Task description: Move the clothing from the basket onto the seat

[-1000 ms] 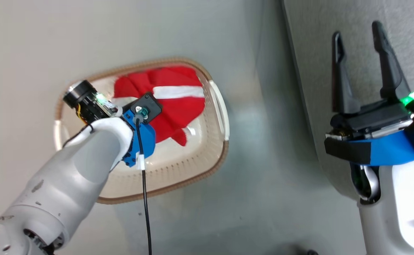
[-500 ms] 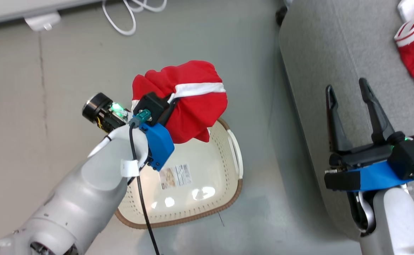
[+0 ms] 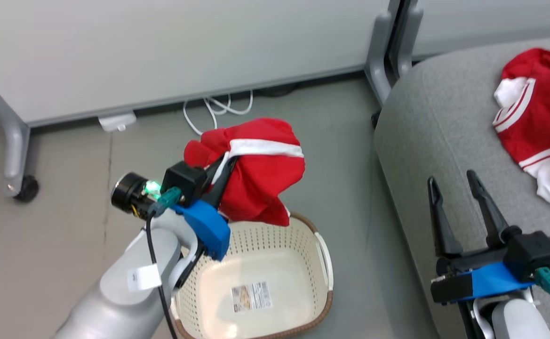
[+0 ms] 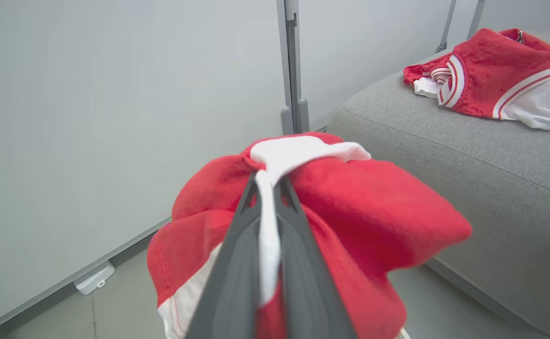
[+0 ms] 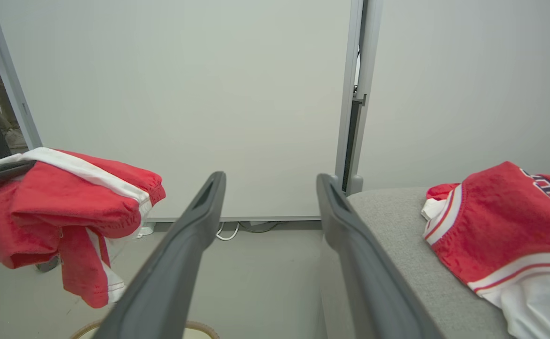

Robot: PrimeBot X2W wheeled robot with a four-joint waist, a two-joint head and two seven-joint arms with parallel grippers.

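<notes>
The garment (image 3: 256, 183), in the basket (image 3: 324, 282) a second ago, now hangs above it, its white stripe pinched in the left pincer (image 3: 225, 167). By the seat (image 3: 420, 141), the right pincer (image 3: 453, 186) gapes wide and empty. That thin pinch may slip mid-swing and drop the garment on the floor (image 3: 350, 165).

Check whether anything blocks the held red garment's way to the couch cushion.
Nothing visible does. The left claw holds the red garment above the basket; only bare floor separates it from the couch cushion. The open right claw hovers nearer the robot, off that line.
</notes>
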